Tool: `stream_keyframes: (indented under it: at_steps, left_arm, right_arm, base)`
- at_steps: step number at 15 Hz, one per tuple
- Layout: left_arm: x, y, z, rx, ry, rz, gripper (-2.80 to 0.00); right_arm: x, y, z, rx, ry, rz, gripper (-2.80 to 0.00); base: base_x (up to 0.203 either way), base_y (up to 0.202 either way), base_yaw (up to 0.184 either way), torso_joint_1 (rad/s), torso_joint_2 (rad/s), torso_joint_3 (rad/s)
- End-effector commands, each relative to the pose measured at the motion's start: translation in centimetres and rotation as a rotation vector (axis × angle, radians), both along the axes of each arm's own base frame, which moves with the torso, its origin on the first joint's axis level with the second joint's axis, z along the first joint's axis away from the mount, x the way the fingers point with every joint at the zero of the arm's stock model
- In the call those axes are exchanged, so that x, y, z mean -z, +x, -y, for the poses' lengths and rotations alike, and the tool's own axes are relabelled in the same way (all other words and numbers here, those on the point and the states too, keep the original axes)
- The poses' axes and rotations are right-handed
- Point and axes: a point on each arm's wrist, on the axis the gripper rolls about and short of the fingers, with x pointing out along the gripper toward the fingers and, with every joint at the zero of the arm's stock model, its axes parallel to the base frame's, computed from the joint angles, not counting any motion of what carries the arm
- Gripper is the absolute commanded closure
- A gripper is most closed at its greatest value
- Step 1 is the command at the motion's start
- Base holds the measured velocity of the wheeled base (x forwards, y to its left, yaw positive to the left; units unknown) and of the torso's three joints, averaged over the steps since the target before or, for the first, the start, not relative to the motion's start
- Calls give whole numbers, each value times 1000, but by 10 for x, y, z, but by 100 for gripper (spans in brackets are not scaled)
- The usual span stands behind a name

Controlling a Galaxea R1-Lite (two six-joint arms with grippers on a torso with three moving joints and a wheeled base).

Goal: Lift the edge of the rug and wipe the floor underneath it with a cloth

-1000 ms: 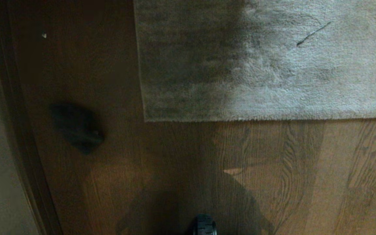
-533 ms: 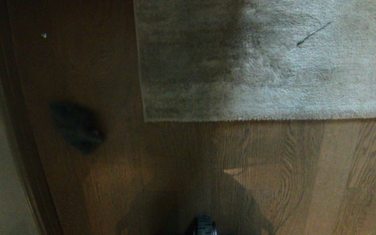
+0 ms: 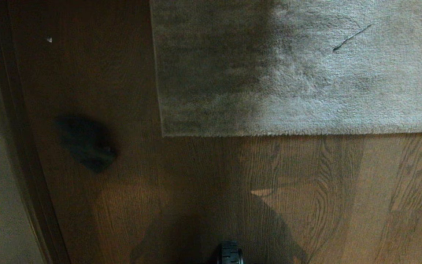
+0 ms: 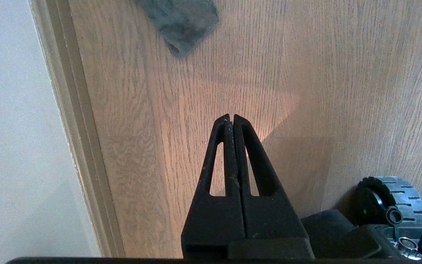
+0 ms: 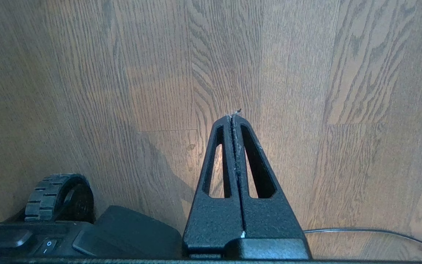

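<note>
Closest in, at the bottom centre of the head view, a black ribbed wheel [image 3: 230,253] of the base pokes into frame, with the robot's own shadow spread across the boards around it. Neither arm shows up in the head view at all.

The wrist cams fill that in. The left gripper [image 4: 230,118] hangs above bare floor [image 4: 306,73] with its two black fingers [image 4: 249,154] pressed flat together, nothing between them. A treaded wheel [image 4: 387,194] sits in the lower right of that frame, and a pale baseboard [image 4: 75,128] runs up the left side next to a light wall [image 4: 13,128]. The right gripper [image 5: 234,116] is the same deal: fingers [image 5: 214,161] closed tight, empty, with a bit of fluff stuck at the tips. There's a thin cable [image 5: 361,231] lying on the boards in the lower right of that frame.

Further out, the cloth [image 3: 85,143] lies crumpled on the floor at middle left of the head view, near the dark baseboard and well apart from both grippers. It also peeks in at the top of the left wrist frame [image 4: 180,22].

Farthest away, the rug edge [image 3: 269,134] runs straight across the upper half, lying flat on the floor [image 3: 379,190], with its square corner [image 3: 164,135] near the centre. A dark thread-like mark [image 3: 352,37] sits on the pile in the upper right.
</note>
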Motion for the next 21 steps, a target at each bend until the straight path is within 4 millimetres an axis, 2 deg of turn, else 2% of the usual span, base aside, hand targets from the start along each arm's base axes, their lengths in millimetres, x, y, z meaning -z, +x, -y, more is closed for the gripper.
stream_keyframes:
  at_steps: [1,21]
  left_arm:
    - [0,0,0,-1,0,1,0]
    - [0,0,0,-1,0,2,0]
  right_arm:
    - [0,0,0,0,0,-1,0]
    - [0,0,0,0,0,-1,0]
  base:
    - [0,0,0,0,0,0]
    - [0,0,0,0,0,0]
